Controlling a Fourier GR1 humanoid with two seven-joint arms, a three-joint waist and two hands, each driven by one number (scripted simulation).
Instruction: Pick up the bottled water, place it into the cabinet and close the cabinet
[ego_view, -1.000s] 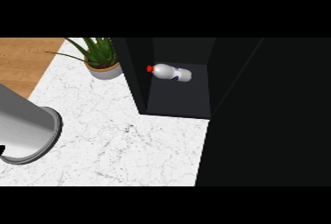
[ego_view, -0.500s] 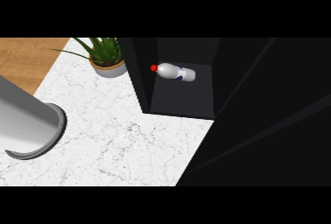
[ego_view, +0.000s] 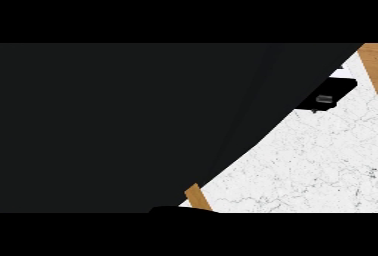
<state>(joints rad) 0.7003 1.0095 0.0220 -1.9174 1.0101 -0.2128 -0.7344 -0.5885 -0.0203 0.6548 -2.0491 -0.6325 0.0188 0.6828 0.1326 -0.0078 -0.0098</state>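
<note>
I have one view only, from the head, looking steeply down. A dark surface (ego_view: 125, 125), very near the lens, blocks everything from 6 through 9 to 12 o'clock. Marble counter (ego_view: 310, 160) shows only toward 3 to 5 o'clock, with a wood edge (ego_view: 196, 196) near 6.

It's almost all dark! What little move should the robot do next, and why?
Probably pull back slightly until a hand shows. A dark panel fills most of the view, only a slice of white counter shows at the right, and neither hand nor the bottle can be seen.
</note>
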